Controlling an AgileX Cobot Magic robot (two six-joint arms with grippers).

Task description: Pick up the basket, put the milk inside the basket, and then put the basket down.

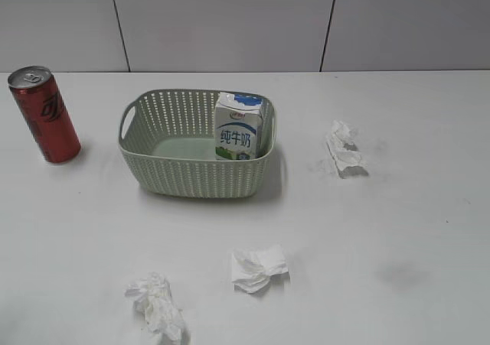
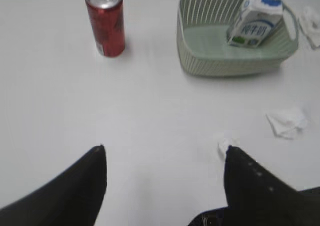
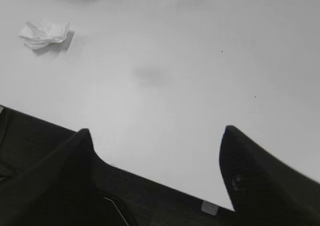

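Observation:
The pale green basket (image 1: 195, 173) rests on the white table, left of centre. The white milk carton (image 1: 238, 131) with a blue top stands upright inside it at its right end. The left wrist view shows the basket (image 2: 225, 65) and the milk (image 2: 252, 23) at the top right. My left gripper (image 2: 165, 153) is open and empty above bare table, well short of the basket. My right gripper (image 3: 156, 136) is open and empty over the table's front edge. Neither gripper shows in the exterior view.
A red can (image 1: 44, 114) stands left of the basket, also in the left wrist view (image 2: 105, 20). Crumpled tissues lie at right (image 1: 342, 148), front centre (image 1: 259, 268) and front left (image 1: 157, 305). The right wrist view shows one tissue (image 3: 44, 33) and the table's dark edge (image 3: 150, 191).

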